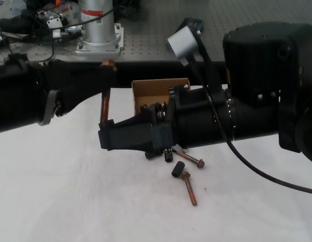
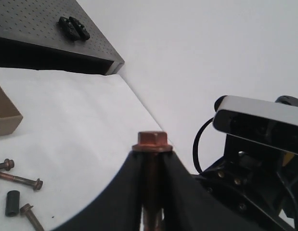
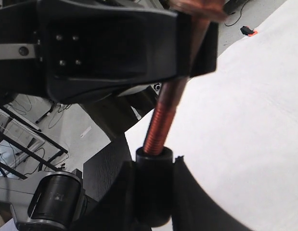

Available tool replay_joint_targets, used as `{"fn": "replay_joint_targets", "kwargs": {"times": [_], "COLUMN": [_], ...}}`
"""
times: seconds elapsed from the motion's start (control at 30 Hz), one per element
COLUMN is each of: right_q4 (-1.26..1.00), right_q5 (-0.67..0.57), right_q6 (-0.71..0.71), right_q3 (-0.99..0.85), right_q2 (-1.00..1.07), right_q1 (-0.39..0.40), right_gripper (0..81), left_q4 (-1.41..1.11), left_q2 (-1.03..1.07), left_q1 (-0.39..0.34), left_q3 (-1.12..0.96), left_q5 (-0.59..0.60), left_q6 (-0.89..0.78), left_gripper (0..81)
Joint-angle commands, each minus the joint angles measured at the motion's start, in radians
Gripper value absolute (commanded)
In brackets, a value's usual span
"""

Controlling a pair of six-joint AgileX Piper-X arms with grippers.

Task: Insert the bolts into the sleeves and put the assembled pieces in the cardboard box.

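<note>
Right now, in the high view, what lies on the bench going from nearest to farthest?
Loose copper-coloured metal bolt on the white sheet → second copper-coloured bolt → open brown cardboard box → silver metal column on the grey perforated plate.

No legible text, label or number anywhere (any marks are too small to read).

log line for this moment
left gripper: shut on bolt | right gripper: shut on sleeve | bolt tip at sleeve mouth

Matte black arms, black cable
</note>
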Motion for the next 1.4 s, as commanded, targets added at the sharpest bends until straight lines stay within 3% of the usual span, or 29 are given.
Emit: {"fn": "replay_joint_targets", "kwargs": {"times": [0.0, 0.6, 1.37], "right_q4": [-0.047, -0.047, 0.066], "right_q5": [0.019, 0.027, -0.07], "right_q6": [-0.01, -0.01, -0.072], "right_q3": [-0.007, -0.007, -0.007], "right_q2": [-0.01, -0.025, -0.029], "right_q1": [-0.013, -0.083, -0.064], "right_gripper": [2.9, 2.9, 2.9], "left_q4": [0.021, 0.055, -0.045], "left_q2": [-0.01, -0.01, -0.01], "left_q1": [-0.007, -0.007, -0.007], "left_q3": [-0.004, -0.004, -0.004], "left_q5": [0.01, 0.01, -0.012], "left_q6": [0.019, 0.056, 0.078], "left_gripper": [0.6, 0.6, 0.6]}}
